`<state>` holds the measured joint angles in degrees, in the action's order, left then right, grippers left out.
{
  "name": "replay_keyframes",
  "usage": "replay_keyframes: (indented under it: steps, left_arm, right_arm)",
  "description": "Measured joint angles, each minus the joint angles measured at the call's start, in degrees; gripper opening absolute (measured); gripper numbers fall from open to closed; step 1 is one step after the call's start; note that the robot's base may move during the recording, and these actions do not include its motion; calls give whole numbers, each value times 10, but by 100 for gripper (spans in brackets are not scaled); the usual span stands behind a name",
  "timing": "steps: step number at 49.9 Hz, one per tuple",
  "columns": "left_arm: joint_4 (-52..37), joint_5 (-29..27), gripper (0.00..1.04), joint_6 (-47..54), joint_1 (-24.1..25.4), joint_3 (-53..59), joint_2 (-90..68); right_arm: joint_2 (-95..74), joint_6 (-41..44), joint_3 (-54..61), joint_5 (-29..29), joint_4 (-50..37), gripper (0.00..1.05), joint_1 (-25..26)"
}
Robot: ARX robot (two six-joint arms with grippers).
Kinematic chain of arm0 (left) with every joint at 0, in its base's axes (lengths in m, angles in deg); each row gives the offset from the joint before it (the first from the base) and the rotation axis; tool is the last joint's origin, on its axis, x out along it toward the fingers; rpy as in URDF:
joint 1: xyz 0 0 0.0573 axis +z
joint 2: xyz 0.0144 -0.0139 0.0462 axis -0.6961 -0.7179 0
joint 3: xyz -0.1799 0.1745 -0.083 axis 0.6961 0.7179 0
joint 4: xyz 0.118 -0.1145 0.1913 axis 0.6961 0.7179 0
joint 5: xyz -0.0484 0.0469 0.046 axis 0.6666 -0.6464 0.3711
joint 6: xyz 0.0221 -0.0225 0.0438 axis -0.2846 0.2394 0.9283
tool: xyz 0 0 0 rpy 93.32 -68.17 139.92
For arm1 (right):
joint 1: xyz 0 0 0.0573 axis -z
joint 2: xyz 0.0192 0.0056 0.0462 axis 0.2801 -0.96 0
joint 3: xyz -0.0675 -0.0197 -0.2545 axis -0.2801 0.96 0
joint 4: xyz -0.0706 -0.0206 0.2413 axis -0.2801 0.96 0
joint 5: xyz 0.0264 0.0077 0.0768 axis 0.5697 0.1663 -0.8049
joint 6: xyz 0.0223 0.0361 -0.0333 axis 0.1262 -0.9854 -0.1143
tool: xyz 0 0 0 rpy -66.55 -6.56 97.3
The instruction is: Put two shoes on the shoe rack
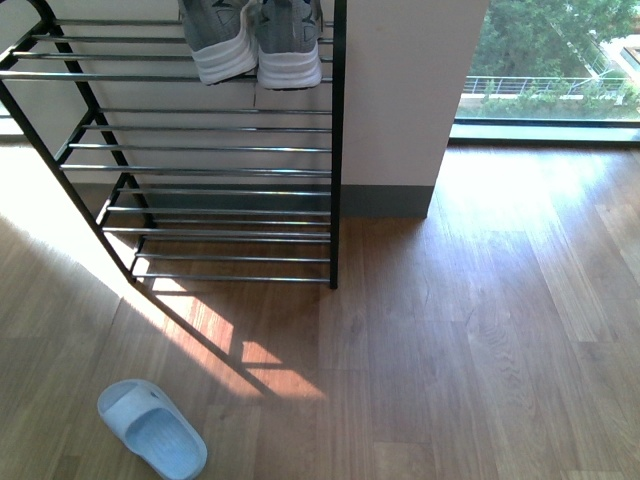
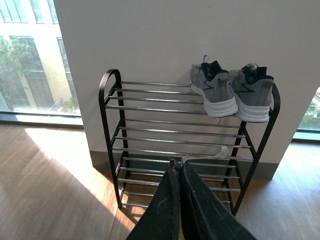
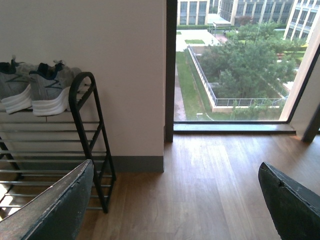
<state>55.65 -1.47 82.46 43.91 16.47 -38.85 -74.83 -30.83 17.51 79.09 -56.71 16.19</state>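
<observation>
Two grey knit sneakers (image 1: 255,40) with white soles stand side by side on the top tier of the shoe rack (image 1: 215,150), at its right end. They also show in the left wrist view (image 2: 232,92) and the right wrist view (image 3: 35,92). One pale blue slide (image 1: 152,428) lies on the wooden floor in front of the rack, near the front view's lower left. My left gripper (image 2: 177,167) is shut and empty, pointing at the rack's lower bars (image 2: 180,150). My right gripper (image 3: 175,172) is open with nothing between its fingers, above bare floor right of the rack (image 3: 87,135).
A white wall pillar (image 1: 400,100) stands behind the rack. A large floor-level window (image 1: 550,60) lies to the right. Sunlight falls across the wooden floor (image 1: 480,330) left of and under the rack.
</observation>
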Motion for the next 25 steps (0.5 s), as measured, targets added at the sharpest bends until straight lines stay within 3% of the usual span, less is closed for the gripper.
replay_keyframes:
  steps: [25]
  left_arm:
    - [95,0,1,0,0,0,97]
  right_arm:
    - [1,0,0,0,0,96,0]
